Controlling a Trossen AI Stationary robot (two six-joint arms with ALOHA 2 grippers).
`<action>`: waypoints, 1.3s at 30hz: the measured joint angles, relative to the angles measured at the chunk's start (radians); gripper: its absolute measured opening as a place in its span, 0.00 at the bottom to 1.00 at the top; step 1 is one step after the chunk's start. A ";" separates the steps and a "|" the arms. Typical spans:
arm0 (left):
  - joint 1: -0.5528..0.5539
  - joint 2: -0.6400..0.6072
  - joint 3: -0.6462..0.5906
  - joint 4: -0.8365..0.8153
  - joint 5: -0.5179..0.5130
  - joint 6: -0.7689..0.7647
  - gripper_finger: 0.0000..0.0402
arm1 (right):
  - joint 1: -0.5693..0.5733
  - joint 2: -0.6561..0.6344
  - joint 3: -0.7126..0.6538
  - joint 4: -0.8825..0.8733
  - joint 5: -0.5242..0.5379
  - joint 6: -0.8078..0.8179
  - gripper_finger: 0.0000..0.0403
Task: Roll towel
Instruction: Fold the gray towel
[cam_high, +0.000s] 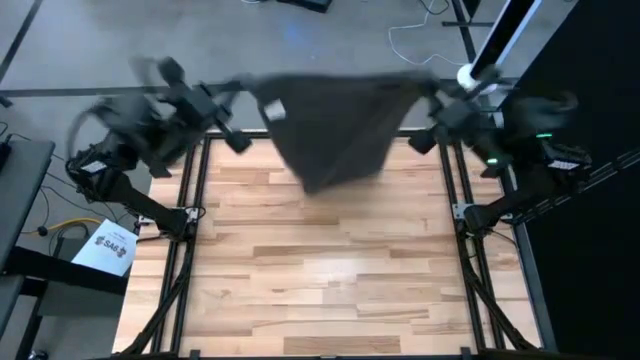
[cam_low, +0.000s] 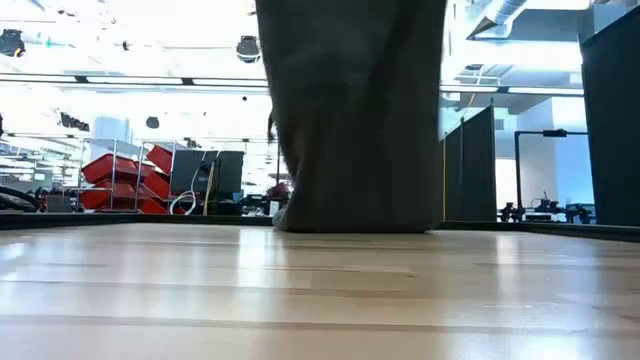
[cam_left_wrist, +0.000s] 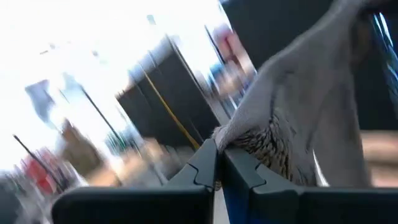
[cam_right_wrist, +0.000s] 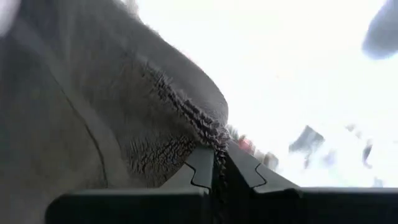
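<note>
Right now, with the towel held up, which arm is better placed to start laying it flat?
Neither clearly: left gripper and right gripper each pinch a top corner of the towel, level at the table's far edge. Both should lower together.

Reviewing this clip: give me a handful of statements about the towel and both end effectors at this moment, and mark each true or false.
1. The dark charcoal-grey terry cloth towel hangs stretched between both arms. True.
2. The left end effector is open and empty. False: its fingers are shut on a towel edge.
3. The right end effector is shut on the towel. True.
4. The towel lies flat across the light wooden table. False: it is lifted, draping down over the table's far edge.
5. A small white label shows on the towel near the left end effector. True.
</note>
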 joint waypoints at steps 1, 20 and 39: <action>-0.021 0.006 0.001 0.087 0.027 0.091 0.00 | 0.029 0.001 0.001 0.074 -0.016 -0.068 0.01; -0.313 0.144 0.050 0.427 -0.007 0.429 0.00 | 0.462 0.009 0.077 -0.034 -0.083 0.240 0.01; 0.018 0.148 0.237 0.391 0.172 0.404 0.00 | -0.044 0.169 0.459 -0.268 -0.205 0.212 0.01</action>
